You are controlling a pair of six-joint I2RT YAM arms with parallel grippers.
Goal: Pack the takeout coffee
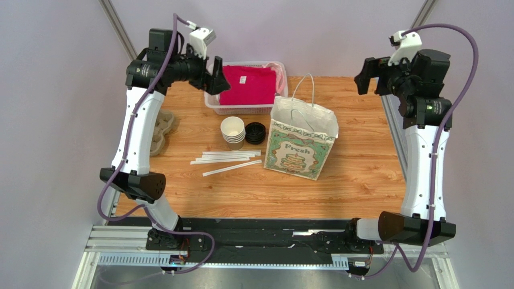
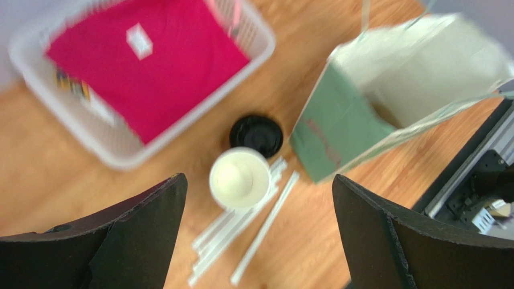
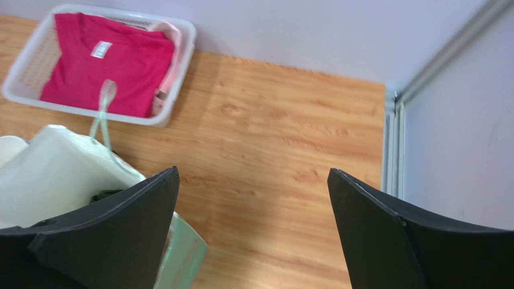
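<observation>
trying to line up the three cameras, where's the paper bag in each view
top external: the paper bag stands mid-table, right of the black lids.
left wrist: upper right, open mouth showing.
right wrist: lower left, cut off by the frame edge.
shared landmark: the white basket holding a pink shirt, seen in all three views.

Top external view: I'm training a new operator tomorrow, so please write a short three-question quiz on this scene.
1. True or false: the paper bag stands upright, mouth open.
2. What lies in the white basket? A) pink garment B) straws C) black lids
3. Fill in: the left gripper and right gripper are both ____.
Key: 1 true; 2 A; 3 open.
</observation>
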